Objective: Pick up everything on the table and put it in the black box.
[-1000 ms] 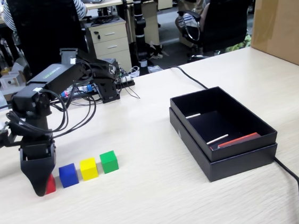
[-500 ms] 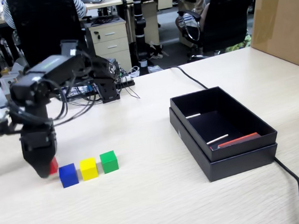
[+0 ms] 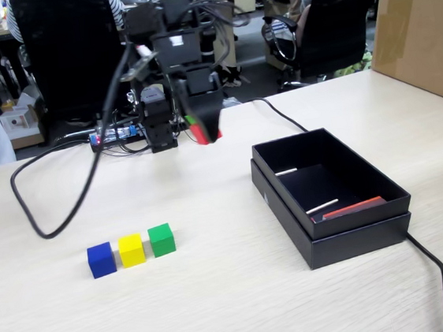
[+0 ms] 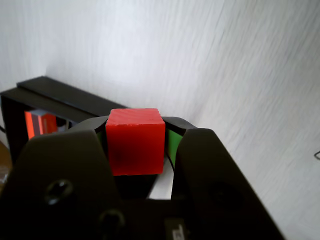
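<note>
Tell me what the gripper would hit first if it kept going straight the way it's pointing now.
Probably bare table. The gripper, shut on the red cube, points down, short of the black box in the fixed view; depth is unclear.

Red cube held aloft, upper centre of the fixed view; blue, yellow, green cubes in a row, lower left; open black box at right.

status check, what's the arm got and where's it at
Gripper shut on red cube, airborne left of black box in fixed view. Blue, yellow, green cubes on table. Nothing in the way.
</note>
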`<state>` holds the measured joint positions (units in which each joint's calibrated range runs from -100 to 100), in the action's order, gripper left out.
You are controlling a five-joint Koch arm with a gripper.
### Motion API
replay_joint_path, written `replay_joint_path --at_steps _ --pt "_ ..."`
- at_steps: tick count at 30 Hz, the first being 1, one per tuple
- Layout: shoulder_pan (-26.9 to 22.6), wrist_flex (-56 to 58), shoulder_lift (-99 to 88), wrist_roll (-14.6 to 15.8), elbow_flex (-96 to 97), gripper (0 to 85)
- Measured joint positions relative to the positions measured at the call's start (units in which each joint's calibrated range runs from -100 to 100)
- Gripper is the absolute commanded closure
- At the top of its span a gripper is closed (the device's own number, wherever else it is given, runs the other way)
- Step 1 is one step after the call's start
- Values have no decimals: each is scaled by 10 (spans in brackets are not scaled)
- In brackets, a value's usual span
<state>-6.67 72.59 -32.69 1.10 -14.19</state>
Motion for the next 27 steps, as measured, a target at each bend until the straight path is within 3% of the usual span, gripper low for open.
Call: replay_joint_path --at_steps 1,8,19,23,27 --pt "-31 0 22 24 -5 826" --pt "-84 0 234 61 -165 826" --pt "-100 0 353 76 -185 785" --pt "-101 0 356 78 -184 648" --pt "-104 0 355 78 -185 584"
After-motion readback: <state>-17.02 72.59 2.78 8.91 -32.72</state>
